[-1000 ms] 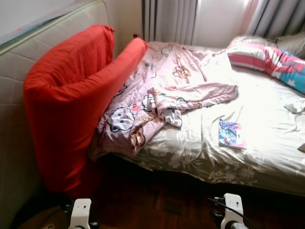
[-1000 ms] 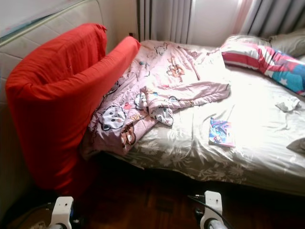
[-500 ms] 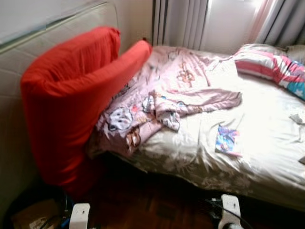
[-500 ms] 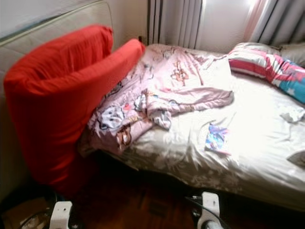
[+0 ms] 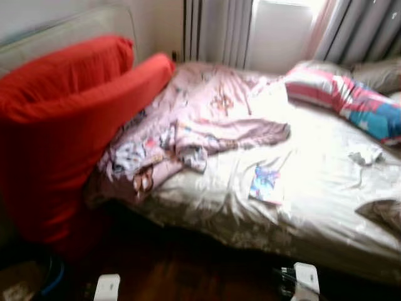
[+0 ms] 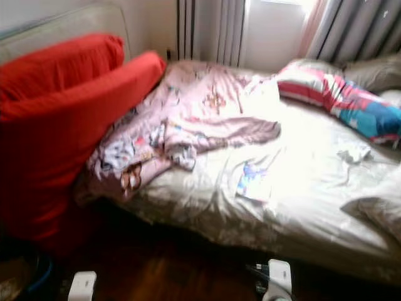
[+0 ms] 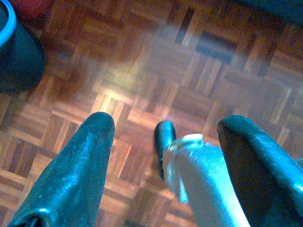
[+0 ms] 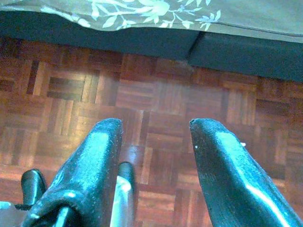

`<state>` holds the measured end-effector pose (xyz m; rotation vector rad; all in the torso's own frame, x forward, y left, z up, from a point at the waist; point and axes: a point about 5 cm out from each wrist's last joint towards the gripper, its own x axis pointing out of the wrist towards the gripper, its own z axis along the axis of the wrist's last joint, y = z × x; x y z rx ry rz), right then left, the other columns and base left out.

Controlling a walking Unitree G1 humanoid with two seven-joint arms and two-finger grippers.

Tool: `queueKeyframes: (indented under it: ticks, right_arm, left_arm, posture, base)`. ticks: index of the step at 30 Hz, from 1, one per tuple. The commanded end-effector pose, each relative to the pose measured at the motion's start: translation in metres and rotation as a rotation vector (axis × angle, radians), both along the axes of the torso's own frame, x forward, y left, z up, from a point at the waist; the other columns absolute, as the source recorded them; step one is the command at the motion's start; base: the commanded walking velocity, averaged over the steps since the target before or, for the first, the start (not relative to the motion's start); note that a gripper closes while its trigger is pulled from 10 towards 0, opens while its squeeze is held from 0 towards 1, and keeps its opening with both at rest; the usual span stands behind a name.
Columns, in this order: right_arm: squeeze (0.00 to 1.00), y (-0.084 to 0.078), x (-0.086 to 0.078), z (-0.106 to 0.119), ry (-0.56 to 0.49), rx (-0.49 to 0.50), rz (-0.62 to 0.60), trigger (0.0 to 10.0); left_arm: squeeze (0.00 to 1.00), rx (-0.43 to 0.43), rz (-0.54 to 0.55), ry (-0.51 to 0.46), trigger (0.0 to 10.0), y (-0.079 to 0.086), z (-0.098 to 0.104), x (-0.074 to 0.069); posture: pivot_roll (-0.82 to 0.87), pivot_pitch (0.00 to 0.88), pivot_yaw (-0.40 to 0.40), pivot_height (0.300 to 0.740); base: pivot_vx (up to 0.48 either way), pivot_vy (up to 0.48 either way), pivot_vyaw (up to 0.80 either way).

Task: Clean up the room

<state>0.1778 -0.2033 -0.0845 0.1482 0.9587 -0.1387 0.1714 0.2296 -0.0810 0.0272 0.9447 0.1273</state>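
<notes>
Our view has swung right along the bed (image 5: 207,219), so more of the striped pillow (image 5: 351,103) shows. We read this as us turning, not things moving. The pink quilt (image 5: 207,113) lies rumpled beside the red cushion (image 5: 56,125); a blurred item, perhaps a booklet (image 5: 266,184), sits mid-bed. Left end effector (image 7: 165,142) and right end effector (image 8: 154,142) hang spread and empty above the floor (image 8: 156,94).

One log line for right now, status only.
phase: facing bed | left gripper: open, empty, above floor | right gripper: open, empty, above floor | on bed: pink blanket, book
</notes>
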Motion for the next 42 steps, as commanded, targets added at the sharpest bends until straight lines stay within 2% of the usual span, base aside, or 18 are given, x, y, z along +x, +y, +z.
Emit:
queueKeyframes:
  ticks: [1, 3, 10, 11, 12, 13, 15, 23, 36, 42]
  right_arm:
    - [0.0, -0.008, -0.007, -0.002, 0.01, -0.017, -0.019, 10.0]
    - [0.0, -0.008, -0.011, -0.003, 0.019, -0.017, -0.021, 10.0]
    - [0.0, -0.008, -0.011, -0.003, 0.019, -0.017, -0.021, 10.0]
    - [0.0, -0.008, -0.014, -0.004, 0.024, -0.017, -0.022, 10.0]
    - [0.0, -0.004, -0.031, -0.012, 0.05, -0.007, -0.034, 10.0]
    - [0.0, -0.004, -0.031, -0.012, 0.05, -0.007, -0.034, 10.0]
    - [0.0, -0.002, -0.043, -0.016, 0.062, 0.001, -0.05, 10.0]
    - [0.0, -0.004, -0.056, -0.019, 0.075, 0.001, -0.052, 10.0]
    - [0.0, 0.009, -0.06, -0.022, 0.076, 0.025, -0.035, 10.0]
    - [0.0, 0.006, -0.06, -0.021, 0.072, 0.008, -0.028, 10.0]
  left_arm:
    - [0.0, -0.015, 0.011, 0.022, 10.0, -0.004, -0.004, -0.007]
    - [0.0, -0.024, 0.021, 0.029, 10.0, -0.004, -0.006, -0.011]
    - [0.0, -0.024, 0.021, 0.029, 10.0, -0.004, -0.006, -0.011]
    - [0.0, -0.025, 0.024, 0.034, 10.0, -0.004, -0.007, -0.014]
    - [0.0, -0.032, 0.037, 0.04, 10.0, 0.0, -0.012, -0.031]
    - [0.0, -0.032, 0.037, 0.04, 10.0, 0.0, -0.012, -0.031]
    - [0.0, -0.036, 0.039, 0.049, 10.0, 0.002, -0.015, -0.043]
    - [0.0, -0.036, 0.026, 0.053, 10.0, 0.002, -0.017, -0.055]
    - [0.0, -0.007, 0.021, 0.066, 10.0, 0.015, -0.016, -0.061]
    - [0.0, -0.014, 0.004, 0.062, 10.0, 0.011, -0.016, -0.06]
  posture:
    - [0.0, 0.0, -0.05, 0.74]
    - [0.0, 0.0, -0.049, 0.74]
    - [0.0, 0.0, -0.049, 0.74]
    - [0.0, 0.0, -0.047, 0.74]
    - [0.0, 0.0, -0.018, 0.74]
    - [0.0, 0.0, -0.018, 0.74]
    - [-0.01, 0.0, -0.012, 0.74]
    - [0.0, 0.0, -0.036, 0.74]
    - [-0.03, 0.0, -0.008, 0.74]
    - [-0.02, 0.0, 0.002, 0.74]
  base:
    - [0.0, 0.0, 0.0]
    - [0.0, 0.0, 0.0]
    - [0.0, 0.0, 0.0]
    - [0.0, 0.0, 0.0]
    - [0.0, 0.0, 0.0]
    - [0.0, 0.0, 0.0]
    - [0.0, 0.0, 0.0]
    - [0.0, 0.0, 0.0]
    - [0.074, 0.0, 0.0]
    - [0.201, 0.0, 0.0]
